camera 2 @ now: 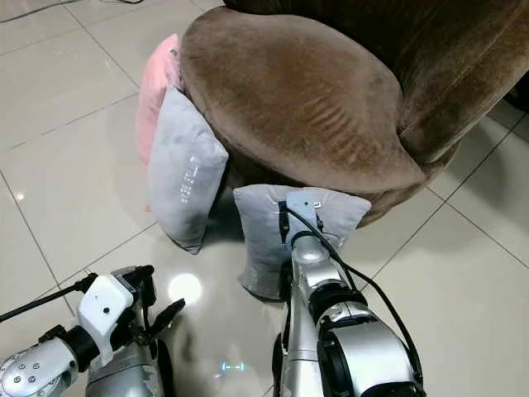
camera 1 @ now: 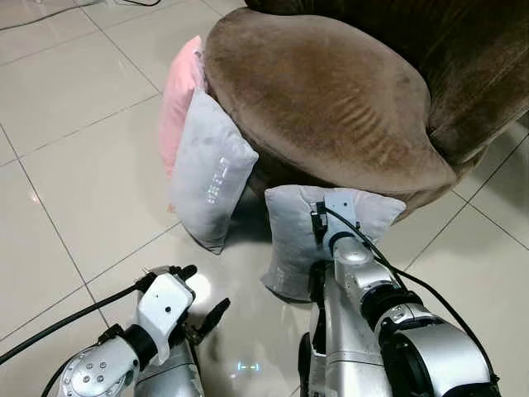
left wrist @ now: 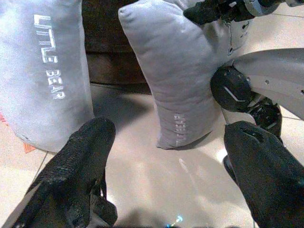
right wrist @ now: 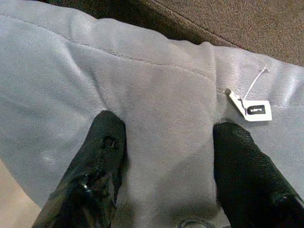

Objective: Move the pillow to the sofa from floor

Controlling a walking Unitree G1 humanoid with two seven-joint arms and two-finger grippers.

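Note:
A small grey pillow (camera 1: 289, 240) stands on the tiled floor and leans against the front of the brown sofa (camera 1: 322, 91). My right gripper (right wrist: 166, 140) is open and pressed into the pillow's upper part. Its two fingers (right wrist: 102, 156) are spread wide, with grey fabric bulging between them and a white tag (right wrist: 254, 108) beside them. In the head views the right wrist (camera 1: 335, 217) hides those fingers. My left gripper (camera 1: 202, 294) hangs open low over the floor, left of this pillow and apart from it.
A second grey pillow (camera 1: 211, 178) printed "LITTLE BEAR" leans on the sofa's left side, with a pink pillow (camera 1: 178, 103) behind it. The sofa's round seat cushion (camera 2: 289, 83) is bare. Glossy tiles (camera 1: 83, 165) stretch to the left.

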